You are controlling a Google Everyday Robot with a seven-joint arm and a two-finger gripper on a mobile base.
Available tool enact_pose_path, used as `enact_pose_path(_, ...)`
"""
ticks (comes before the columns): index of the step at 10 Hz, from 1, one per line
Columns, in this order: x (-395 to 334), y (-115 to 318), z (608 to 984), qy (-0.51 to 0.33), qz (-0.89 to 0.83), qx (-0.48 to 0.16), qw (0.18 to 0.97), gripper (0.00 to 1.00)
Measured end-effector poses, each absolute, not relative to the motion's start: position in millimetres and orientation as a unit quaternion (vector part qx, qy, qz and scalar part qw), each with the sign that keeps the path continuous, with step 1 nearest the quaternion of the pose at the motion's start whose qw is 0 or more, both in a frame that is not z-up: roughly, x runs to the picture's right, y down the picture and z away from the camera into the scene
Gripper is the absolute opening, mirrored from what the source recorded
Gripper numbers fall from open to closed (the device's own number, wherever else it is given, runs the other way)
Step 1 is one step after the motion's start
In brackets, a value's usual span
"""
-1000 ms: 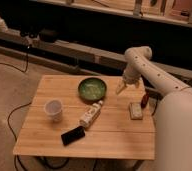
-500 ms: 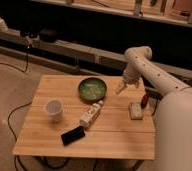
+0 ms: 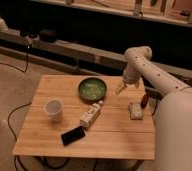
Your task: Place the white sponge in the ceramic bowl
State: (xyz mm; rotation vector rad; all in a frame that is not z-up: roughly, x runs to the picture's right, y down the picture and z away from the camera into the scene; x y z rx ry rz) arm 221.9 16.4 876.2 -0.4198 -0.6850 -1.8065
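**Lining up on the white sponge, pickup not yet made**

Sitting flat on the right side of the tabletop (image 3: 114,137), the white sponge (image 3: 135,110) is free and untouched. As far as I can judge, its long axis runs from the near edge toward the far edge. Just beside it, on its far right, lies a small dark reddish object (image 3: 145,100) that I cannot identify.

My end effector (image 3: 120,89) hangs above the tabletop, up and to the left of the sponge in this view and to the right of the ceramic bowl (image 3: 92,89). That puts it between the two task items, nearer the sponge. It is open and carries nothing.

The coming move turns on that offset. I need to travel toward the near right, then come down across the sponge's short side while staying clear of the reddish object.

Further left lie a white labelled bottle (image 3: 90,114), a white cup (image 3: 53,109) and a black phone (image 3: 72,135), all well away from my path.
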Motion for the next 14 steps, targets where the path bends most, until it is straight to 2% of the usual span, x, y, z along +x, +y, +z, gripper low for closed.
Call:
enact_pose_path(9, 221.9, 16.4, 876.5, -0.289, -0.762, -0.178, 0.552, 0.80)
enact_pose_path(14, 250.6, 26.0, 862.9, -0.219, -0.712, -0.274, 0.608, 0.80)
